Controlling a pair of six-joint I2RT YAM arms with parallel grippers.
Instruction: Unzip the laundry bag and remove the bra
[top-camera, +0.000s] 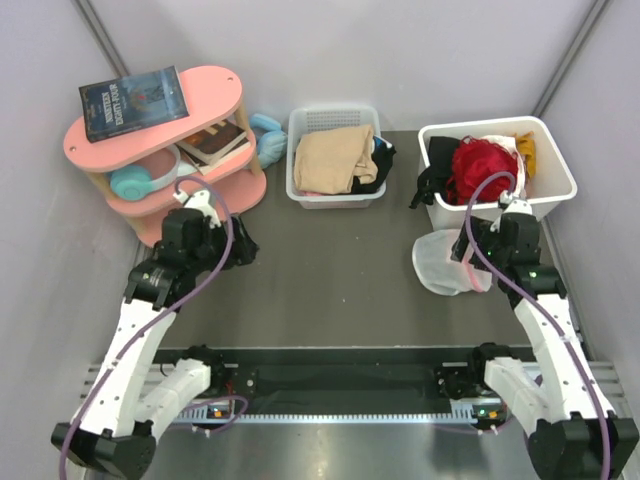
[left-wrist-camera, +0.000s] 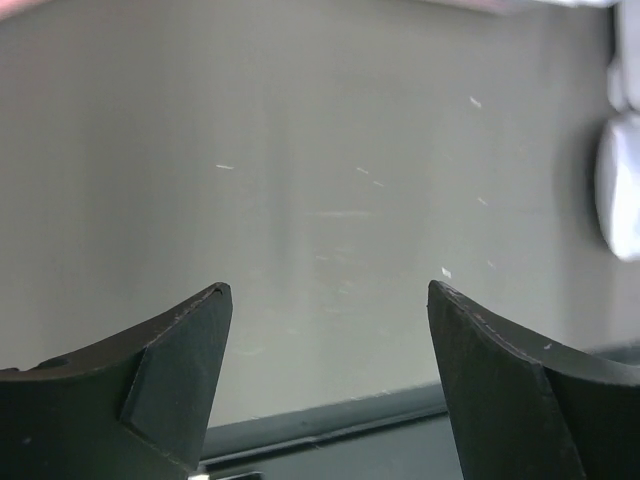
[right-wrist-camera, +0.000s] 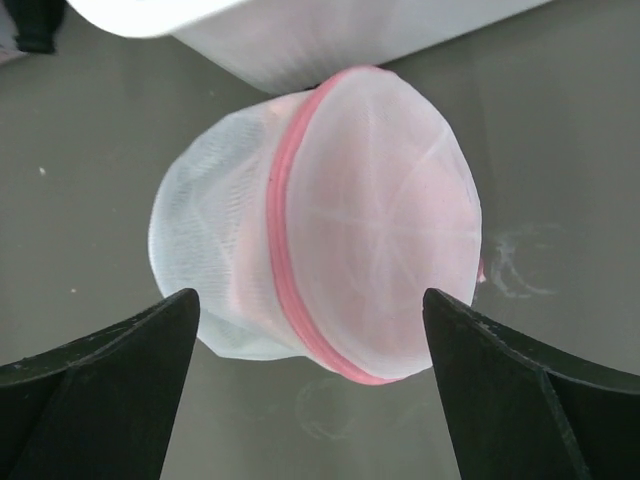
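Note:
The laundry bag (top-camera: 448, 262), a round white mesh pouch with a pink zipper band, lies on the table just in front of the right white bin. In the right wrist view it (right-wrist-camera: 350, 200) fills the middle, zipped, with a faint pink tint inside. My right gripper (top-camera: 482, 248) (right-wrist-camera: 310, 300) is open, with its fingers on either side of the bag's near edge and not touching it. My left gripper (top-camera: 238, 246) (left-wrist-camera: 330, 290) is open and empty over bare table by the pink shelf. No dark navy bra shows in any view.
The right white bin (top-camera: 548, 152) holds a red lacy garment (top-camera: 482, 165) and a black one (top-camera: 436, 160). The middle white bin (top-camera: 298, 185) holds beige clothing. A pink shelf (top-camera: 215, 85) at the back left carries books and blue headphones. Grey walls close in both sides.

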